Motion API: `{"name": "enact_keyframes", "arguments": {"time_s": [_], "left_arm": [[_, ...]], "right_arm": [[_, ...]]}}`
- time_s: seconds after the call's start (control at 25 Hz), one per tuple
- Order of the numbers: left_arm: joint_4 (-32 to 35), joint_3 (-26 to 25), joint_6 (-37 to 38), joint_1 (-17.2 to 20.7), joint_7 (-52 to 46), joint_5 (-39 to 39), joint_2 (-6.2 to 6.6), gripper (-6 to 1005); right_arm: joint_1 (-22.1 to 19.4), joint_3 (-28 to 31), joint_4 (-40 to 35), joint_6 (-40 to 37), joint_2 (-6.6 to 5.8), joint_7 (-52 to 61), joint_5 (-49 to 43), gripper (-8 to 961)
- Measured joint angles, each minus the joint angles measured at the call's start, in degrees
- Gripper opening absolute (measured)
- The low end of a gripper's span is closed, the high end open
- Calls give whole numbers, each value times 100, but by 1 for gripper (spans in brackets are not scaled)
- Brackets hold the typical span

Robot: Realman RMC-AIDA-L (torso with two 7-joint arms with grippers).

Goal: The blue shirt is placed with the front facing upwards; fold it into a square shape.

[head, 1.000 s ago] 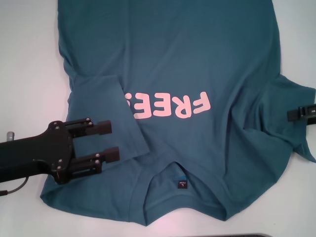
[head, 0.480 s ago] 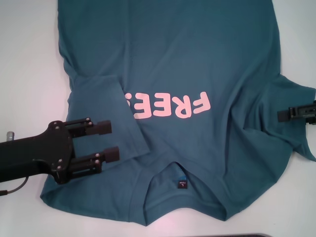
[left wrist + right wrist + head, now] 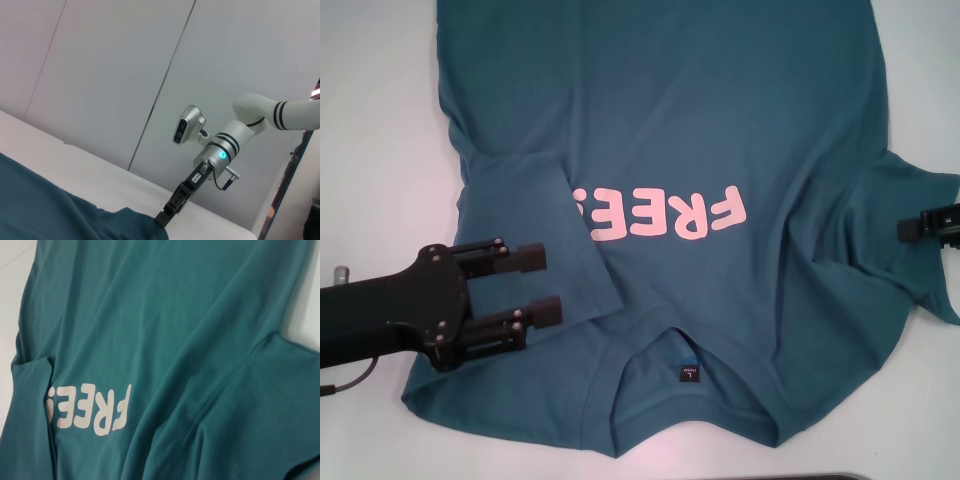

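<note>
The blue shirt (image 3: 720, 120) lies flat on the table, front up, with the collar nearest me and the pink "FREE!" print (image 3: 665, 212) showing. Its sleeve on my left is folded inward over the chest (image 3: 535, 215) and covers the edge of the print. My left gripper (image 3: 542, 285) hangs open over that folded sleeve and shoulder, with nothing between its fingers. My right gripper (image 3: 925, 222) reaches in from the right edge at the other sleeve (image 3: 905, 190). The left wrist view shows that right gripper (image 3: 172, 207) at the shirt's sleeve edge (image 3: 125, 222). The right wrist view looks down on the shirt (image 3: 165, 315).
The white table (image 3: 370, 120) shows bare to the left of the shirt and at the far right (image 3: 925, 80). A dark edge (image 3: 820, 477) runs along the near side. Behind the table stands a pale panelled wall (image 3: 125, 65).
The right gripper pushed a little inward over the sleeve half a second ago and has since drawn back toward the right edge. The left arm and the shirt have not moved.
</note>
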Motion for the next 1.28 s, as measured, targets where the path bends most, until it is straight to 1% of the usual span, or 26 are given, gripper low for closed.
{"name": "enact_keyframes", "arguments": {"time_s": [0.4,0.64,0.8,0.88,0.96,1.16,1.28], "left_arm": [[0,0,10,-11,-6,-9,0,642],[0,-24,17,-11,-6,-9,0,642],[0,-143,36,17,-6,-9,0,642],[0,-181,45,31,-6,-9,1,642],[1,-210,50,45,-6,-9,4,642],[1,-265,60,45,-6,-8,-1,642],[1,-269,62,38,-6,-8,-1,642]], "right_arm": [[-22,0,-1,30,-10,49,-36,484],[-29,2,3,30,-28,88,-46,226],[-46,3,-15,-10,-99,117,-49,42],[-80,6,-118,-76,-142,161,-49,21],[-130,20,-349,-198,-157,233,-38,11],[-147,210,-995,-720,-134,389,-13,11],[-113,275,-1189,-832,-128,444,-14,11]]}}
